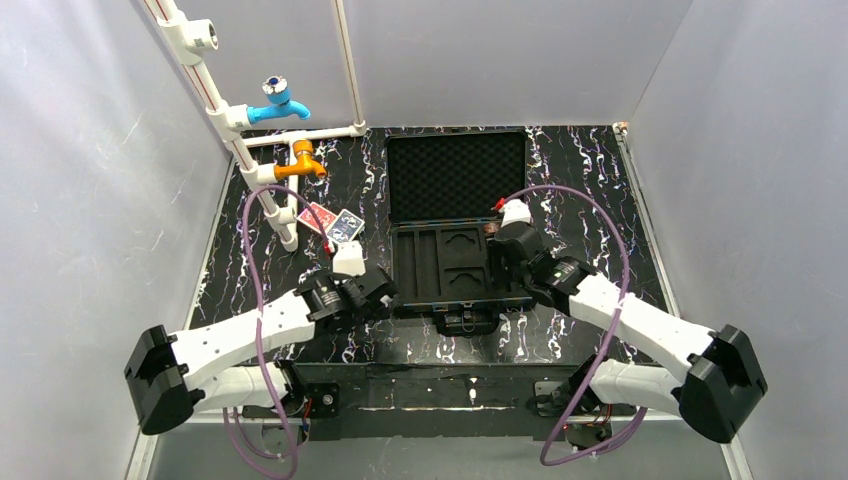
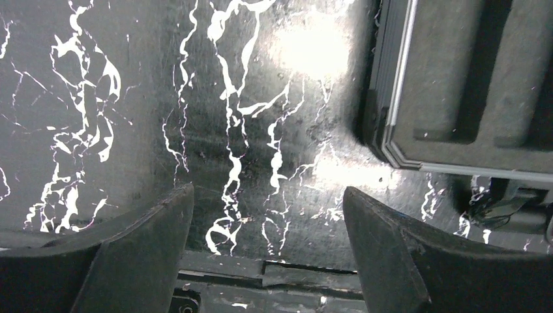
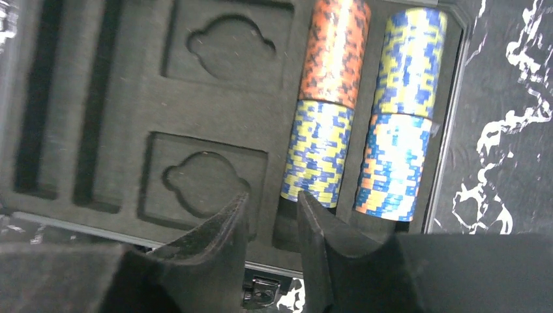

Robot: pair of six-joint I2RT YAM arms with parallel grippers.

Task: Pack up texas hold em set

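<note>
The black case lies open mid-table, its foam lid [image 1: 457, 177] laid back and its slotted tray [image 1: 440, 265] in front. Several short chip rolls fill the tray's two right-hand slots, among them an orange roll [image 3: 334, 52] and a yellow-blue roll [image 3: 317, 153]. Both card pockets [image 3: 209, 179] are empty. A red deck [image 1: 316, 216] and a blue deck [image 1: 345, 226] lie on the table left of the case. My right gripper [image 3: 272, 195] hovers over the tray's near edge, narrowly open and holding nothing. My left gripper [image 2: 269, 192] stands wide open over bare table beside the case's front left corner [image 2: 391, 150].
A blue tap [image 1: 277, 103] and an orange tap [image 1: 300, 163] on white pipes stand at the back left, close behind the decks. White walls enclose the table on three sides. The case's latch [image 1: 465, 322] juts out at its front edge.
</note>
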